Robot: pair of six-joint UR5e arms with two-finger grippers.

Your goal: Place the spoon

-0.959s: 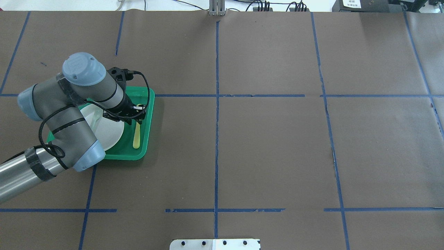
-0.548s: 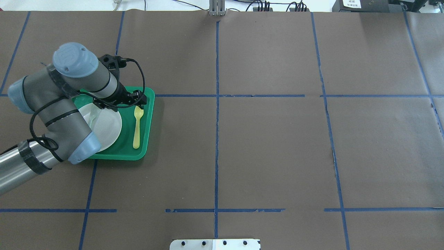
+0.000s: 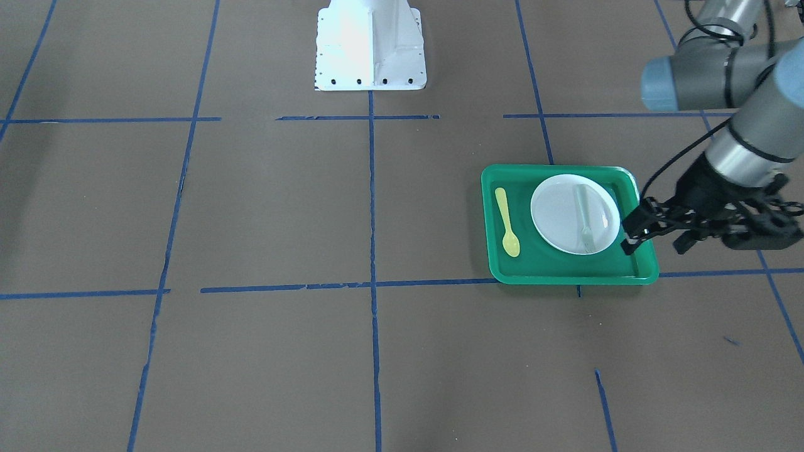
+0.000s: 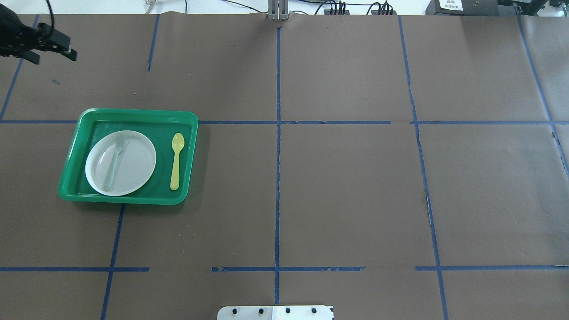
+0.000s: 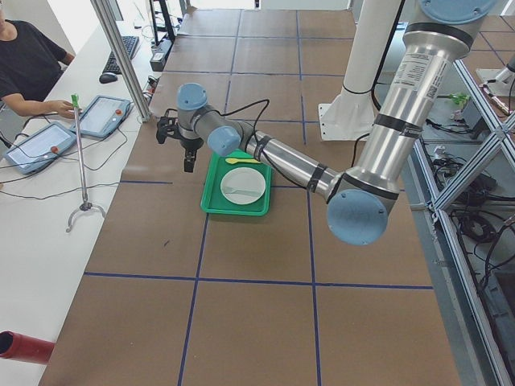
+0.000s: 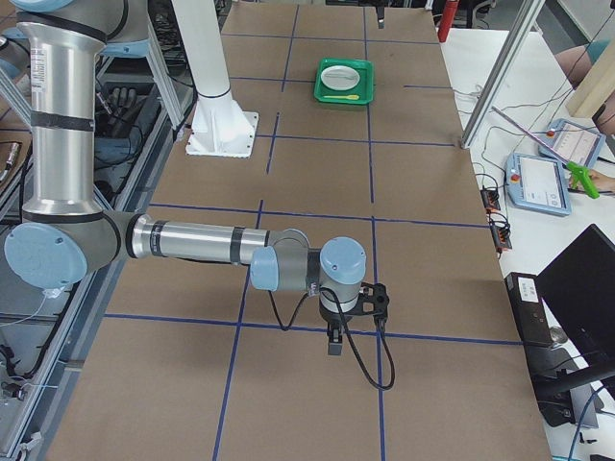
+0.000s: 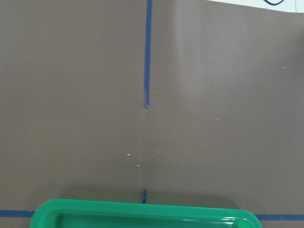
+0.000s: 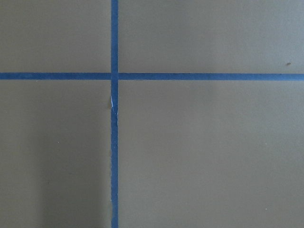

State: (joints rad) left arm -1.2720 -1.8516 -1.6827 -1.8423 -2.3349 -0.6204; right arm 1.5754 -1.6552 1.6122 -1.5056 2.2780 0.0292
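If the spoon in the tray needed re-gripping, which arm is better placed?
Left. The left gripper hangs open close to the green tray that holds the spoon. The right gripper is at the table's opposite end, far from the tray.

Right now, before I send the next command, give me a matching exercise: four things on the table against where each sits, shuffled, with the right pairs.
Things:
1. spoon
2. fork
3. plate
4. left claw

Places:
A. lying on the plate
B. off beyond the tray, open
C. on the tray floor, beside the plate, not touching it
D. in the tray, carrying one utensil

Pairs: 1-C; 2-A; 3-D; 4-B
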